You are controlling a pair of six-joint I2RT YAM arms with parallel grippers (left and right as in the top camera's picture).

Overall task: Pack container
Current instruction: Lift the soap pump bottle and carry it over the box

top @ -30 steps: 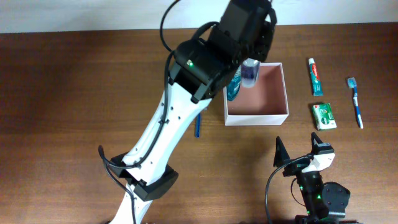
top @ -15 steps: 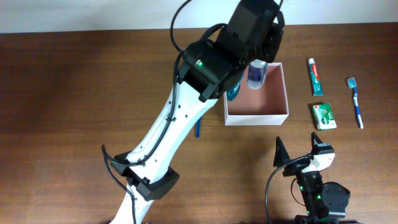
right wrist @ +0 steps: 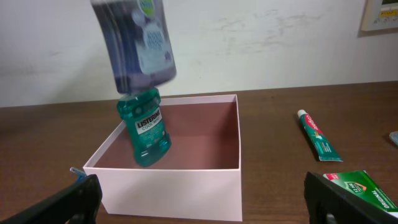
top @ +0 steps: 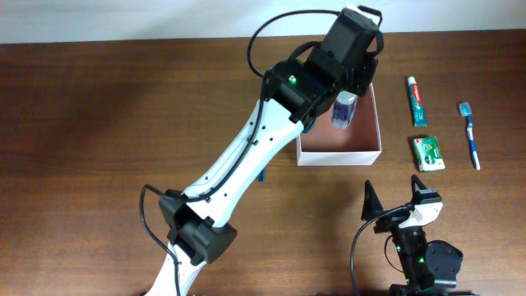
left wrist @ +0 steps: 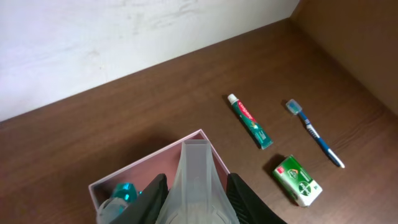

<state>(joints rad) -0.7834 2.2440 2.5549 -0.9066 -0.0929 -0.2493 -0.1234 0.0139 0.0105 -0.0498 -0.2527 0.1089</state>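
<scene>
The left pincer (left wrist: 198,200) grips a bluish bottle (right wrist: 140,43), near-vertical, directly above the container (right wrist: 177,186) and its green mouthwash (right wrist: 146,134); the right pincer (top: 392,201) gapes empty, farther off.

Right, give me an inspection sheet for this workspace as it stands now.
Surface: brown wooden table.
Job's things: container open-topped; teal mouthwash bottle standing inside; blue-tinted bottle held above it.
Clutter: toothpaste, soap box and toothbrush lie on the table outside the container; thin blue item beside it, partly hidden.
Grippers: left gripper shut on the blue-tinted bottle; right gripper open, empty.
Cables: black cable loops over the left arm; another by the right arm.
Surroundings: white wall behind the table.
</scene>
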